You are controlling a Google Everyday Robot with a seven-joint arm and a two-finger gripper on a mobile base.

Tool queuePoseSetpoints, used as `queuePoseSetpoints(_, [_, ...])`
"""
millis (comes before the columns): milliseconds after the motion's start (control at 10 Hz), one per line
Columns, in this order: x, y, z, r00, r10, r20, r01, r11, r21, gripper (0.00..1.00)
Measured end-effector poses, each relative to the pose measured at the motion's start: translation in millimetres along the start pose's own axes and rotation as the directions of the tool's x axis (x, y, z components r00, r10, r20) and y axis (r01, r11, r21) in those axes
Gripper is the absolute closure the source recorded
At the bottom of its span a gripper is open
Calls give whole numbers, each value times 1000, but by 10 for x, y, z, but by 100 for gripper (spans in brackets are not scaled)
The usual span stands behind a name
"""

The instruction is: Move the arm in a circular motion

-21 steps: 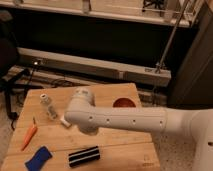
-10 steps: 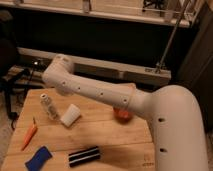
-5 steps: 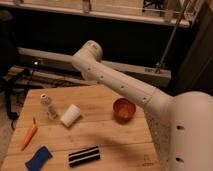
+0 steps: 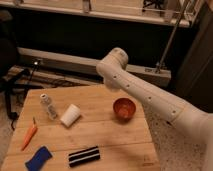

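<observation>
One arm (image 4: 145,92), thick, white and dotted with small dark holes, slants up from the lower right to a rounded elbow joint (image 4: 114,62) above the far right part of the wooden table (image 4: 107,135). Beyond that elbow I cannot find the gripper; it is out of sight, but its jaws are shut.

Below the arm, on the table's right side, sits one reddish-brown bowl (image 4: 124,108). Left of it lies one white paper cup (image 4: 70,115) on its side, and further left stands one small clear bottle (image 4: 48,105), upright. Near the left edge lies one orange carrot (image 4: 29,135). Along the near edge are one blue cloth-like object (image 4: 38,158) and one black-and-white striped object (image 4: 84,156).
</observation>
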Motion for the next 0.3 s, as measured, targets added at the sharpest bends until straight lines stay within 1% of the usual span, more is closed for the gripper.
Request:
queuePoseSetpoints(100, [-231, 171, -34, 999, 30, 20, -30, 1000, -5, 100])
queuePoseSetpoints(200, [-428, 255, -71, 998, 47, 37, -47, 999, 0, 100])
queuePoseSetpoints(300, [-590, 291, -103, 997, 57, 50, -57, 998, 15, 100])
